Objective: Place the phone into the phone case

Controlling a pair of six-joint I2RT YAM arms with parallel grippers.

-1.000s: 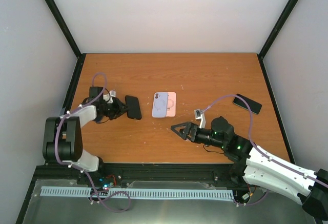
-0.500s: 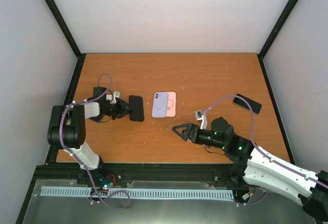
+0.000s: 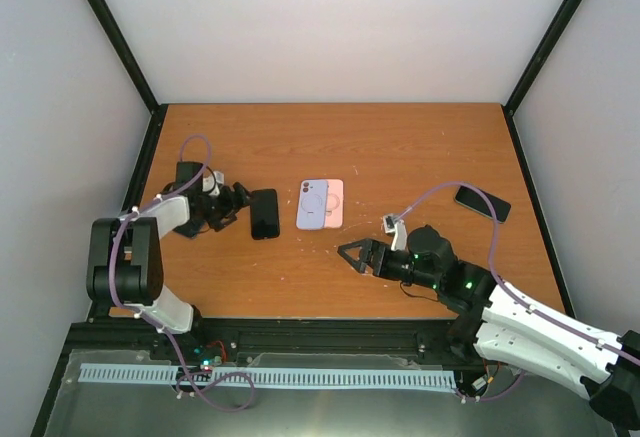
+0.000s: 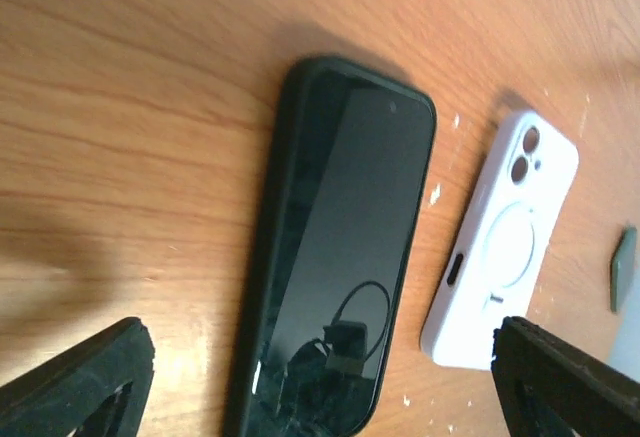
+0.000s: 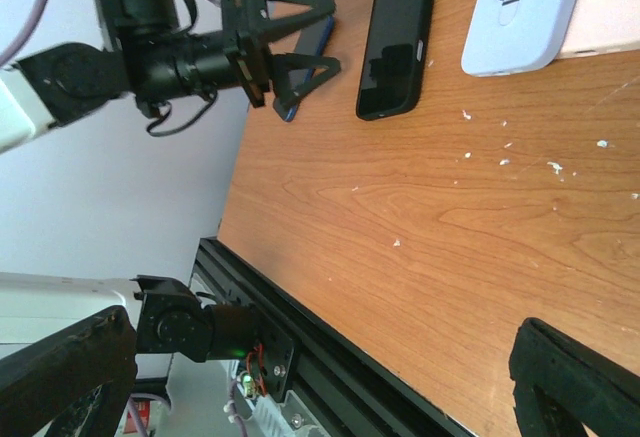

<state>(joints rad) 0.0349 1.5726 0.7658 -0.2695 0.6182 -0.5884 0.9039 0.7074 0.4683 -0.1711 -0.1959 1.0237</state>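
A black phone [image 3: 264,214] lies screen up on the wooden table [image 3: 400,157], left of centre. In the left wrist view the phone [image 4: 340,257] has a dark rim round its edge. My left gripper [image 3: 236,207] stands open just left of it, its fingertips [image 4: 110,357] wide apart at either side and touching nothing. A lavender phone case [image 3: 312,204] lies back up right of the phone, seen also from the left wrist as the case [image 4: 505,247]. My right gripper [image 3: 350,254] is open and holds nothing, below and right of the case [image 5: 525,7].
A pink flat item [image 3: 335,203] lies against the lavender case's right side. Another black phone [image 3: 482,202] rests near the table's right edge. Black frame posts stand at the back corners, and a black rail [image 3: 300,332] runs along the near edge.
My left gripper has opened and let go of the black phone, which now lies free and a little straighter. The right arm has barely shifted.
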